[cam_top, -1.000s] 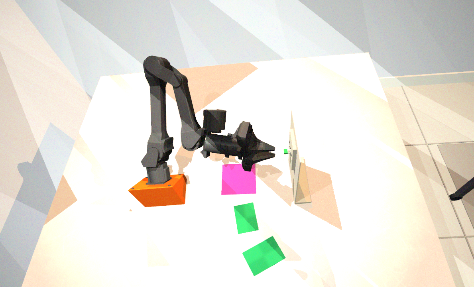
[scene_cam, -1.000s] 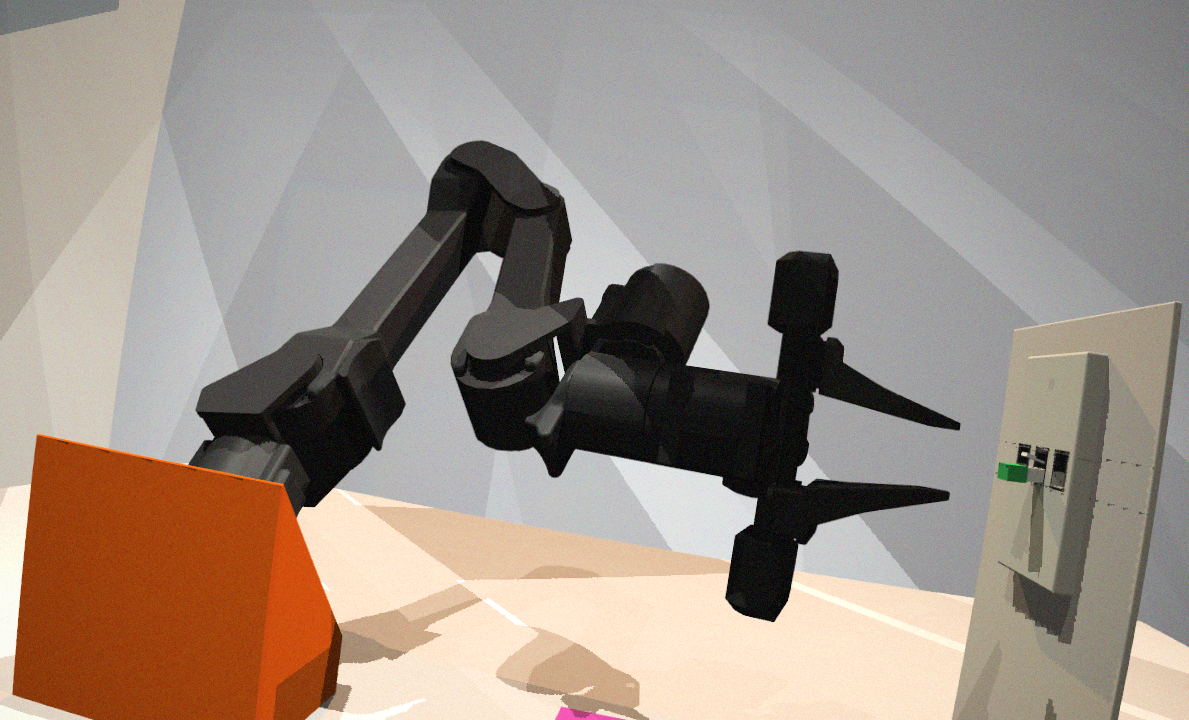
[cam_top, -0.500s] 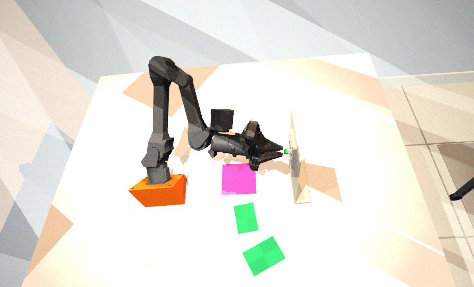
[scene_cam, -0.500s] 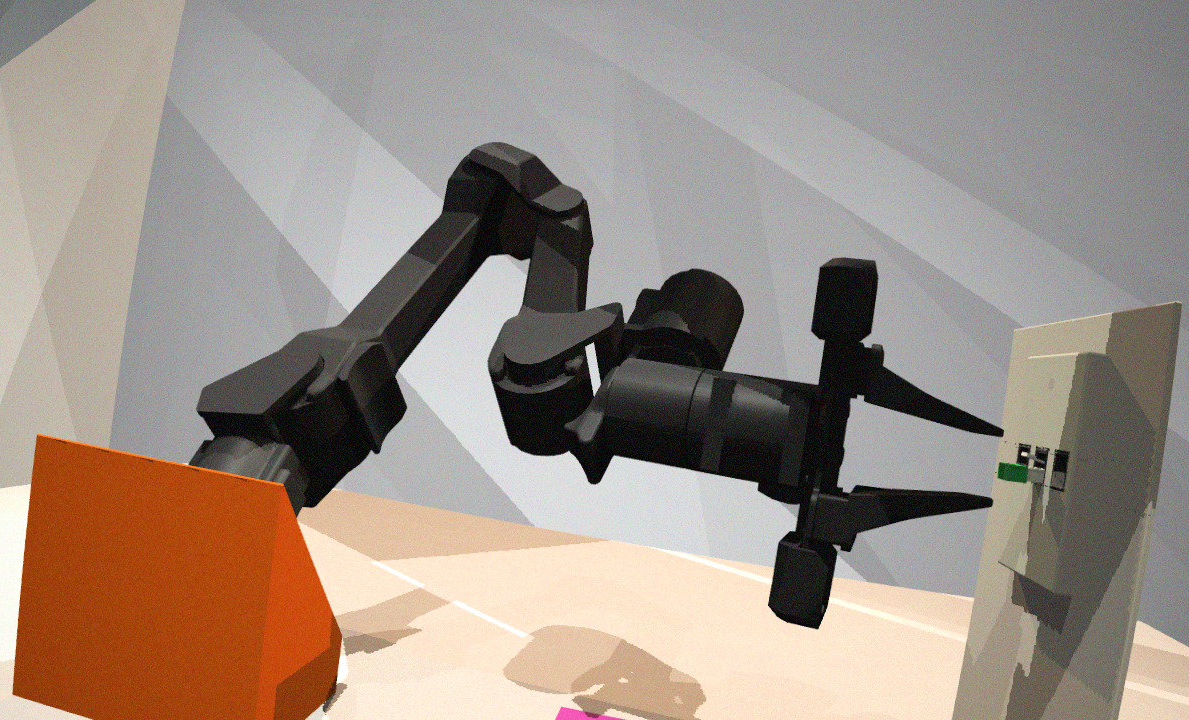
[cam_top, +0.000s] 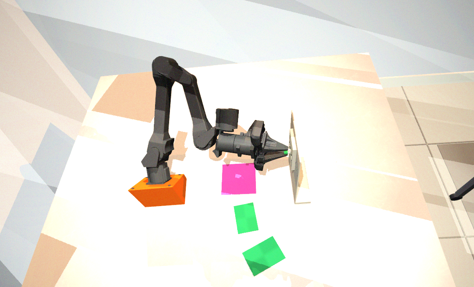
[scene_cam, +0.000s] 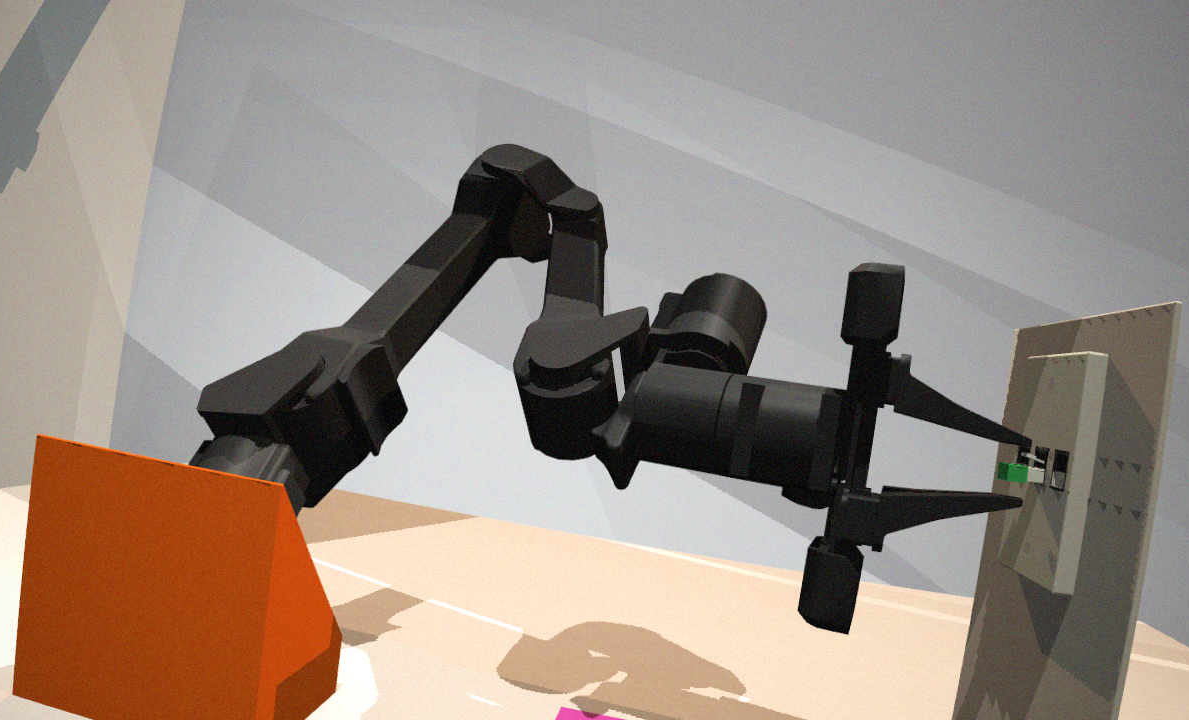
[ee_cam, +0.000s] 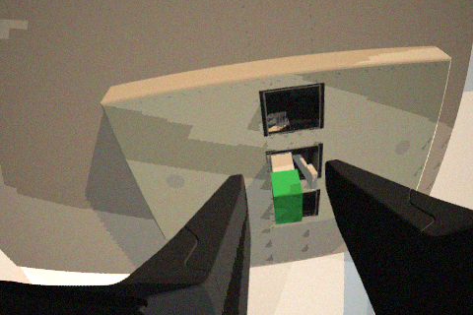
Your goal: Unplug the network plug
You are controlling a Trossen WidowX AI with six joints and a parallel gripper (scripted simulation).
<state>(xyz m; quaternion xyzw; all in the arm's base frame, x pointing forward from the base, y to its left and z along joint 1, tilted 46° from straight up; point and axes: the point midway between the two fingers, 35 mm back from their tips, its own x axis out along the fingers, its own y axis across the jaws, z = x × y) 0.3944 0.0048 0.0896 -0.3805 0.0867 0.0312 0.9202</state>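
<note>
The plug [cam_top: 286, 152] [scene_cam: 1013, 471] [ee_cam: 287, 202], green with a pale back, sits in the middle of three openings on the upright panel [cam_top: 298, 189] [scene_cam: 1144, 402] [ee_cam: 148, 25]. Its thin pale tab [scene_cam: 1033, 458] [ee_cam: 310, 175] stands slanted off the plug's top. My gripper [cam_top: 288, 151] [scene_cam: 1024, 472] [ee_cam: 286, 180] is open, its fingertips close to the panel. One finger is above the tab, the other below the plug, with gaps on both sides in the wrist view. The magenta square [cam_top: 238, 183] [scene_cam: 580, 714] lies on the table below my wrist.
Two green patches [cam_top: 245, 218] [cam_top: 263, 256] lie on the table beyond the magenta square. The arm's orange base [cam_top: 160, 196] [scene_cam: 150, 573] is at the left. The raised socket plate [scene_cam: 1050, 385] [ee_cam: 217, 123] stands out from the panel close to the fingertips.
</note>
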